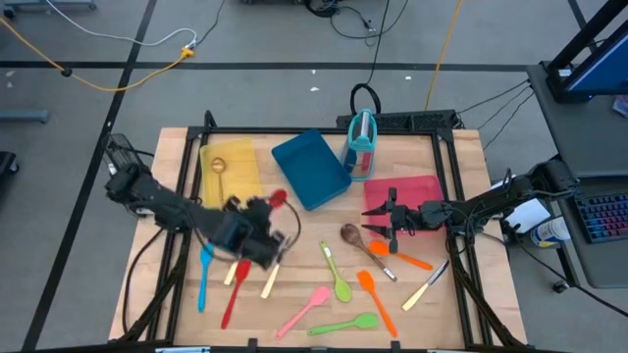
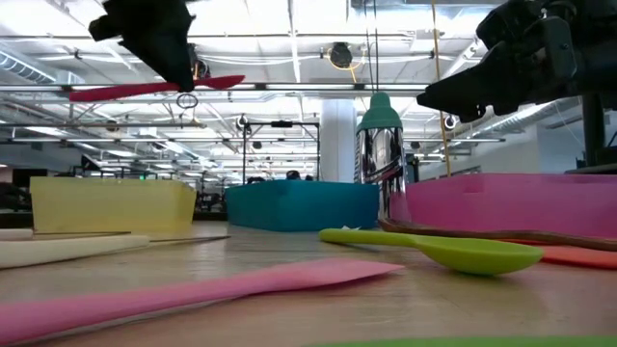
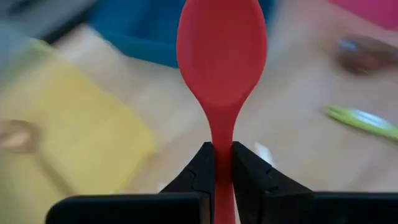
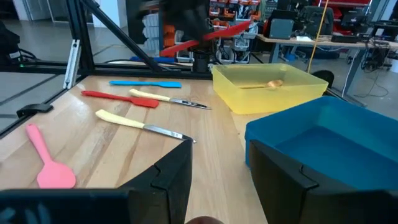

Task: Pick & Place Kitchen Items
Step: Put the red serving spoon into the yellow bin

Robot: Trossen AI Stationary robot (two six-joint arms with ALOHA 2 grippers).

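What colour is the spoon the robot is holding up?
Red. The left pincer grips the spoon; the left wrist view shows it best.

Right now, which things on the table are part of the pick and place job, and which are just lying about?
Job things:
red spoon, held in the left gripper
wooden spoon
green spoon
pink spatula
blue spatula
cream-handled knife
yellow tray

Just there:
blue tray
pink tray
teal holder
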